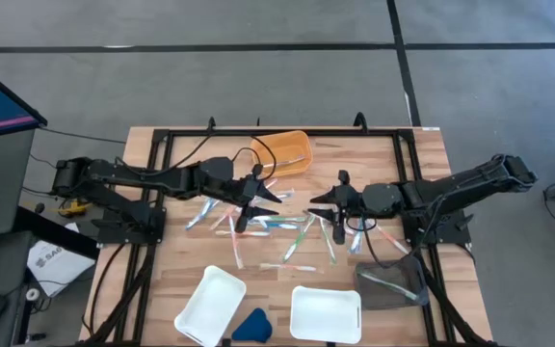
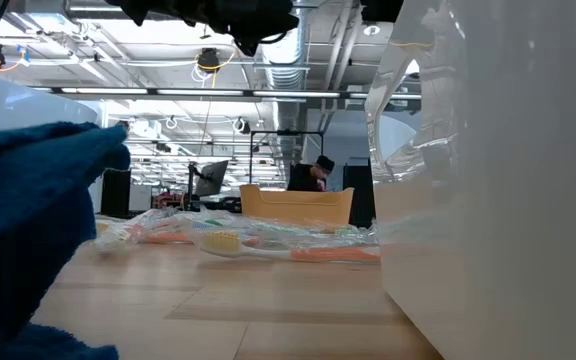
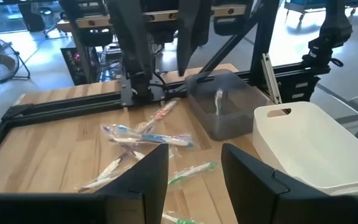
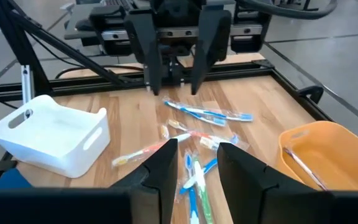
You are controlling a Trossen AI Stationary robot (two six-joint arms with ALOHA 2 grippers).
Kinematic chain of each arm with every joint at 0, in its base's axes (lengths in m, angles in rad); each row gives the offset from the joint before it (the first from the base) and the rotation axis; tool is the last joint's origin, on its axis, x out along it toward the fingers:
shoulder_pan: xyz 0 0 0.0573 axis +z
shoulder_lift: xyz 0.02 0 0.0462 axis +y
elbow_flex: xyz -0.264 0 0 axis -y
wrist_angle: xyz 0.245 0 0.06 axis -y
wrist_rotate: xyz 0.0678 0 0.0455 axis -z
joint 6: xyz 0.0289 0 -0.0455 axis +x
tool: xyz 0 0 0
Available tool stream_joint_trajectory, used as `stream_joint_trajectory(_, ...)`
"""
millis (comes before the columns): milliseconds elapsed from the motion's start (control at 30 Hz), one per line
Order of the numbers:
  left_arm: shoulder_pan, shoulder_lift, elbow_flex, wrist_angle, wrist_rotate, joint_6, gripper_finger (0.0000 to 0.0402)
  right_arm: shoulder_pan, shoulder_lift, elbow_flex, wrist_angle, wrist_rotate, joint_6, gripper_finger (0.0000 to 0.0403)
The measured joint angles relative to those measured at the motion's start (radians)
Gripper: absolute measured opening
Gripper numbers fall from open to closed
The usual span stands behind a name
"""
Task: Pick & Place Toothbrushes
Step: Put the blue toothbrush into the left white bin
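Looking straight down, the high view shows the toothbrushes [image 1: 292,226] scattered across the middle of the desk [image 1: 162,280], between the two arms. The left end effector [image 1: 258,204] hangs over the pile's left side with its fingers apart and nothing between them. The right end effector [image 1: 328,204] faces it from the other side, over the pile's right edge, fingers parted, nothing visibly held. An orange bin [image 1: 282,154] sits at the far edge behind the pile, a grey bin [image 1: 393,281] at the near right, two white trays [image 1: 210,304] [image 1: 326,313] along the near edge, and a blue wedge [image 1: 251,326] between them.

The low view looks past the blue wedge [image 2: 28,240] and a white tray [image 2: 498,180] to toothbrushes [image 2: 268,245] lying flat on the wood, the orange bin [image 2: 296,205] behind them.

The left wrist view shows its own dark fingers [image 3: 151,177] spread with nothing held between them, wrapped toothbrushes [image 3: 148,135] just ahead, the grey bin [image 3: 225,102] with one brush inside, and a white tray [image 3: 316,140] beside it.

The right wrist view shows its fingers [image 4: 163,168] a moderate gap apart over several toothbrushes [image 4: 194,180]; whether they touch one I cannot tell. The opposite arm's fingers stand beyond, a white tray [image 4: 51,140] to one side, the orange bin [image 4: 328,155] with one brush in it to the other.
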Motion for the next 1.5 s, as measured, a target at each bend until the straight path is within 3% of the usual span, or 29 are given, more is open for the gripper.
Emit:
stream_joint_trajectory(733, 0.013, 0.0, 0.0, -0.028, -0.043, 0.0, 0.0145, 0.016, 0.0, 0.0, -0.008, -0.003, -0.001, 0.0107)
stream_joint_trajectory(967, 0.036, 0.0, 0.0, -0.023, -0.122, 0.011, 0.0145, 0.014, 0.0, 0.0, -0.008, -0.002, 0.0, 0.0107)
stream_joint_trajectory(1200, 0.102, 0.0, 0.0, -0.031, -0.275, 0.006, 0.0145, 0.014, 0.0, 0.0, -0.007, -0.002, 0.016, 0.0107)
stream_joint_trajectory(1500, 0.165, 0.001, 0.0, -0.075, -0.29, -0.108, 0.0145, 0.014, 0.0, 0.0, -0.007, -0.002, 0.017, 0.0107)
